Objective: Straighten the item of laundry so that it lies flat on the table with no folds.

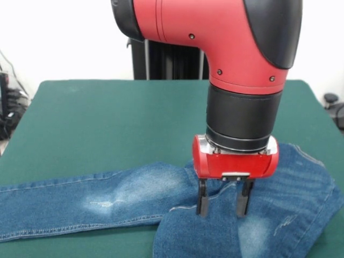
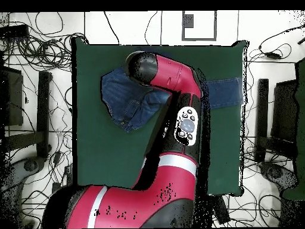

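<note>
The blue denim jeans [image 1: 80, 201] lie at the near edge of the dark green table [image 1: 107, 118]. One leg stretches flat to the left. The rest is bunched and folded over itself at the right [image 1: 290, 209], with faded whitish patches. My gripper [image 1: 223, 207] points straight down, open, with its fingertips [image 1: 202, 207] on or just above the denim at the folded edge, holding nothing. In the overhead view the jeans [image 2: 128, 98] lie near the table's far edge. One leg [image 2: 223, 92] shows on the other side of the arm [image 2: 173, 83], which hides the gripper.
The bare green table cloth [image 2: 113, 161] spreads between the jeans and the robot's base. Cables and dark equipment [image 2: 36, 113] lie on the floor around the table. The black pedestal [image 1: 166, 62] stands behind the table.
</note>
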`<state>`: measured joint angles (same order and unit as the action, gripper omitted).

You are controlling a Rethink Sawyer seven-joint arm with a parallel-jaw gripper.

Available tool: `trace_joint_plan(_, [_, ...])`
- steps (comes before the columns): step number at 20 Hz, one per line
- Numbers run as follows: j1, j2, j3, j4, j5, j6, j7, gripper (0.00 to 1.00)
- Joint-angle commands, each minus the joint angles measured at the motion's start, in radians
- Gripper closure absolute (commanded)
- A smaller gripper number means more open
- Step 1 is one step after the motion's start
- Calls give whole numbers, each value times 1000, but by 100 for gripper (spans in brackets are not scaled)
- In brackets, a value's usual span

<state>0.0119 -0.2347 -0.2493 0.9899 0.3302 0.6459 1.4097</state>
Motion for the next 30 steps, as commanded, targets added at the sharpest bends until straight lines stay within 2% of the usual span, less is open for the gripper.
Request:
trace_joint_plan(1, [13,-1,114,180,24,-72,251,0])
trace_joint_plan(30, [43,-15,97,211,38,-54,279,0])
